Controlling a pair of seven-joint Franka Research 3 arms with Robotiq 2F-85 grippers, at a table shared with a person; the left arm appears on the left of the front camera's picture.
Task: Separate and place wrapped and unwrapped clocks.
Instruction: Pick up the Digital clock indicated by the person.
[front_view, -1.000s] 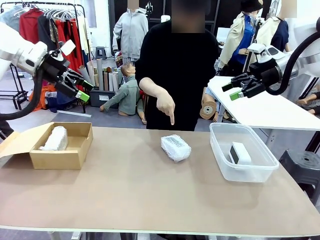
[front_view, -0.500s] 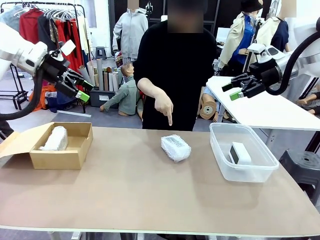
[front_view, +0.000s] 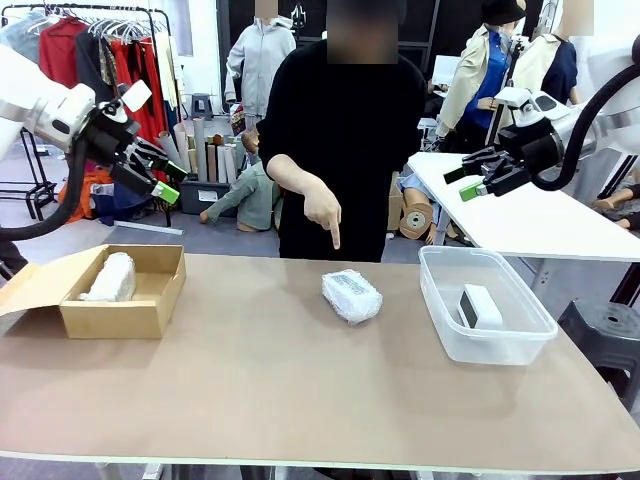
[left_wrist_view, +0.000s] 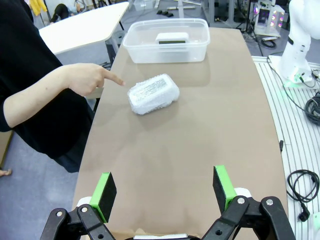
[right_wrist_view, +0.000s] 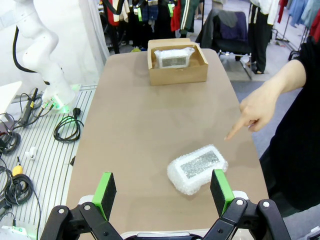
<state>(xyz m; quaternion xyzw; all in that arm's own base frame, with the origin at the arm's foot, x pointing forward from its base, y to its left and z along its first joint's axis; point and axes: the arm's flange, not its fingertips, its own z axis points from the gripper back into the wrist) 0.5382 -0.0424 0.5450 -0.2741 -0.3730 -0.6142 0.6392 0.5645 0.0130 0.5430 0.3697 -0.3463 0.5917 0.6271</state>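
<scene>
With left hand (front_view: 168, 182) and right hand (front_view: 462, 181) both spread and empty, the wrapped clock (front_view: 351, 296) (crinkly film, near the middle of the surface (front_view: 250, 380), toward its far edge) could slip from a shallow pinch.

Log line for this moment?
left end effector open | right end effector open | hand points at squat bundle | long bundle in box | block in bin

No lettering, number or brand can be read anywhere. The squat wrapped clock (front_view: 351, 296) on the desk (front_view: 250, 380) shows a grey patch through its film, too blurred to read.
</scene>
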